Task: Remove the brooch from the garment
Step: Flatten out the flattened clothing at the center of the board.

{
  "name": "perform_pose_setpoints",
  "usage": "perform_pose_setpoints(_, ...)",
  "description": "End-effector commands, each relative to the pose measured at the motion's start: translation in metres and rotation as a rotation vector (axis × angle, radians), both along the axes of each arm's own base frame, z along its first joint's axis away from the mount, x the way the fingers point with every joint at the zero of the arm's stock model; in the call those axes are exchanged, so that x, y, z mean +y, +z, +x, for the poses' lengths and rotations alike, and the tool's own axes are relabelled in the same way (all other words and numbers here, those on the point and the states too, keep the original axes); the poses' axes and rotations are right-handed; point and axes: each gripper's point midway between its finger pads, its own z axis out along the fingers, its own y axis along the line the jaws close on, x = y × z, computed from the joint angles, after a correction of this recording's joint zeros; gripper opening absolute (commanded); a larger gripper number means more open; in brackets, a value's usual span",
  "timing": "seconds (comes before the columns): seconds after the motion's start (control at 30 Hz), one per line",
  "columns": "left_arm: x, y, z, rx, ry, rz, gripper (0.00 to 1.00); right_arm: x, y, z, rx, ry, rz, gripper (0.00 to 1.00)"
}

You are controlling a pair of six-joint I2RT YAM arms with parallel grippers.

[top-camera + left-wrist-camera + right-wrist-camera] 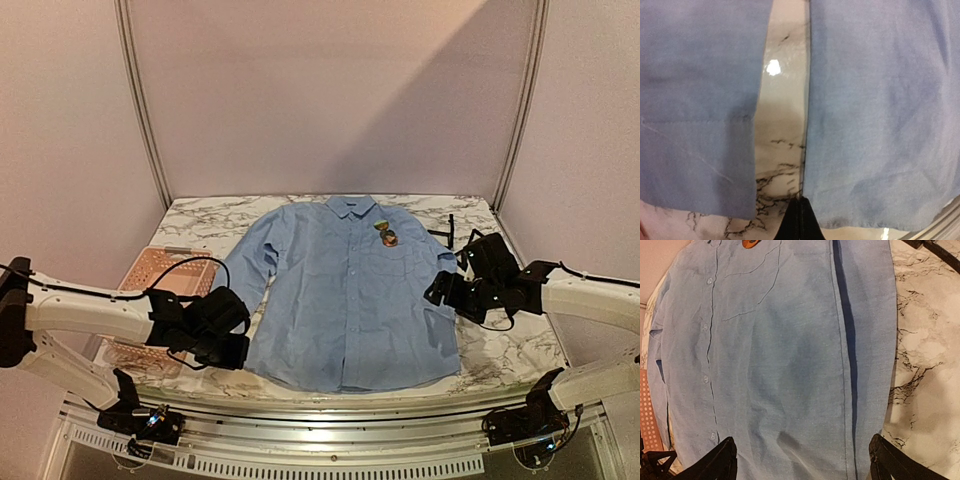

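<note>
The brooch (386, 235) pinned on the shirt (345, 300) was too small in the top view for its design to be read, and in the right wrist view the picture's upper edge cut it to an orange-brown sliver. The left gripper (228, 335) hid one sleeve's end near the front edge of the worktop (500, 350), and its arm covered part of the pink basket (165, 268) at the left edge. In the left wrist view only its closed tip showed, at the bottom edge.
</note>
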Motion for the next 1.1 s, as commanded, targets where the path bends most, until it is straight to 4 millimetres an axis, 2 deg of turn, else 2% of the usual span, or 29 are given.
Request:
perform_pose_setpoints(0.0, 0.029, -0.005, -0.022, 0.046, 0.025, 0.058, 0.0, -0.002, -0.007, -0.003, 0.002, -0.008, -0.012, 0.9)
perform_pose_setpoints(0.37, 0.056, 0.03, -0.017, 0.009, 0.1, 0.037, 0.0, -0.013, -0.029, -0.016, 0.084, -0.04, -0.053, 0.89)
perform_pose_setpoints(0.43, 0.051, 0.04, -0.011, -0.008, 0.095, 0.001, 0.03, -0.014, -0.032, -0.02, 0.091, -0.044, -0.043, 0.89)
perform_pose_setpoints(0.63, 0.014, 0.07, 0.016, -0.041, 0.035, -0.135, 0.28, -0.012, -0.043, -0.034, 0.136, -0.034, 0.001, 0.85)
perform_pose_setpoints(0.67, 0.008, 0.073, 0.021, -0.05, 0.016, -0.142, 0.34, -0.009, -0.045, -0.036, 0.138, -0.022, 0.021, 0.82)
perform_pose_setpoints(0.77, -0.012, 0.086, 0.042, -0.086, -0.024, -0.167, 0.43, 0.002, -0.044, -0.041, 0.134, 0.019, 0.083, 0.67)
perform_pose_setpoints(0.97, -0.069, 0.115, 0.096, -0.201, -0.099, -0.232, 0.69, 0.012, -0.036, -0.045, 0.122, 0.066, 0.139, 0.26)
perform_pose_setpoints(1.07, -0.094, 0.122, 0.128, -0.247, -0.11, -0.243, 0.75, 0.014, -0.036, -0.049, 0.141, 0.083, 0.129, 0.1)
